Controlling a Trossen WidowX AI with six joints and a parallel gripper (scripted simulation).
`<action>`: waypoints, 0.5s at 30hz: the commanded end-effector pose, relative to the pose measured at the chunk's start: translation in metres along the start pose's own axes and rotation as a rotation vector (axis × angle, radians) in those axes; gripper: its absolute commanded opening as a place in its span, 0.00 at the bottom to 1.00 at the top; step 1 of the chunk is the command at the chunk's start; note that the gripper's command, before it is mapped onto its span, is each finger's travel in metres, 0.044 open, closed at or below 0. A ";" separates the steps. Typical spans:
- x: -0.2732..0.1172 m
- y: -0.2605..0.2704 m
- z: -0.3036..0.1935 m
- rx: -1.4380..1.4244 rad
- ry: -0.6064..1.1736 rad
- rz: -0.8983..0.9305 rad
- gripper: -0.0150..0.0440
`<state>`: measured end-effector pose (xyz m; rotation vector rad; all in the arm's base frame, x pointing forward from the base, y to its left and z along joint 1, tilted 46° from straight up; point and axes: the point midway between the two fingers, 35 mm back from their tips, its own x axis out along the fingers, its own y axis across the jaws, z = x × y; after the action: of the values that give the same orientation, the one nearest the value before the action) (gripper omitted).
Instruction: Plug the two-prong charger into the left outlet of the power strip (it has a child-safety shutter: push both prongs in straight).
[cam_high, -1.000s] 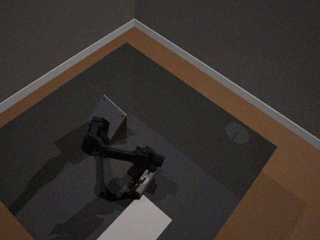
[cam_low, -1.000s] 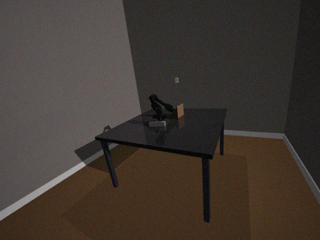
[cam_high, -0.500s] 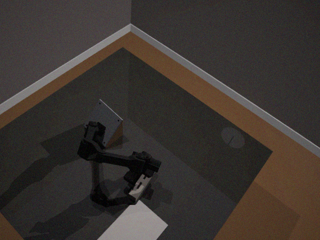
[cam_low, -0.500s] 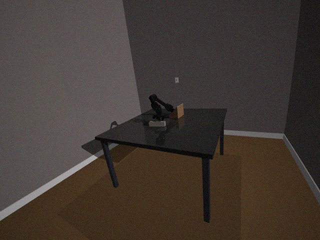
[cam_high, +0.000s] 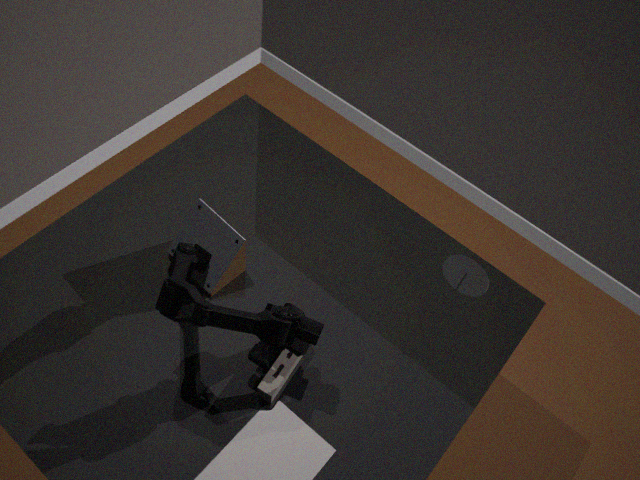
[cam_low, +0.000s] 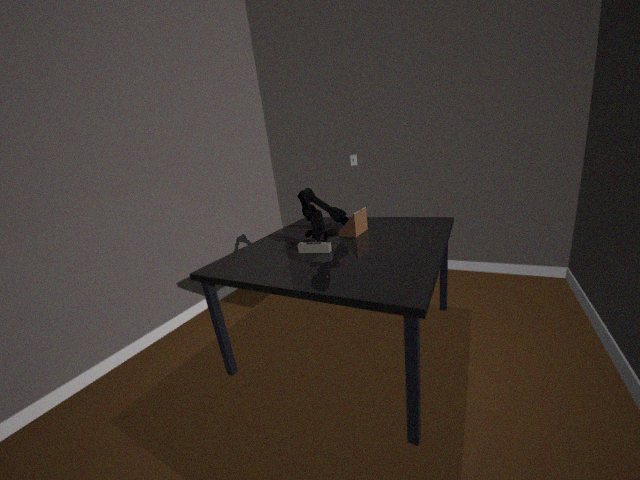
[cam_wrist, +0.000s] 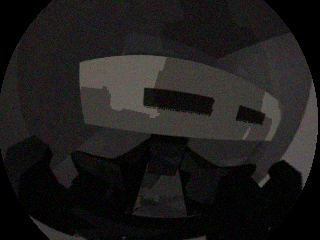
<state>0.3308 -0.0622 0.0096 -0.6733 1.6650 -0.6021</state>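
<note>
The pale power strip (cam_high: 281, 374) (cam_low: 314, 249) (cam_wrist: 120, 95) lies on the dark table (cam_high: 377, 397) (cam_low: 382, 268). In the wrist view it runs across, with a long dark opening (cam_wrist: 178, 101) near its middle and a smaller dark opening (cam_wrist: 251, 115) at its right. My gripper (cam_wrist: 163, 143) is shut on the charger, a dark block (cam_wrist: 167, 159) at the lower middle of the wrist view. The charger's front end meets or overlaps the strip's near edge in that view. Its prongs are not visible. Whether they are inside an outlet cannot be told.
A wedge-shaped block with a grey sloping face (cam_high: 214, 240) and wooden side (cam_high: 232, 269) (cam_low: 361, 223) stands near the arm. A bright white patch (cam_high: 279, 444) shows beside the strip in the top view. Shadows of the arm cross the table.
</note>
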 end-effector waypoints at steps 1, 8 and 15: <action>-0.001 -0.001 0.003 -0.002 -0.006 -0.002 0.25; -0.001 -0.001 0.003 -0.002 -0.006 -0.002 0.25; -0.002 -0.001 0.006 -0.002 -0.006 -0.002 0.25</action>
<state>0.3316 -0.0625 0.0097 -0.6770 1.6711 -0.6021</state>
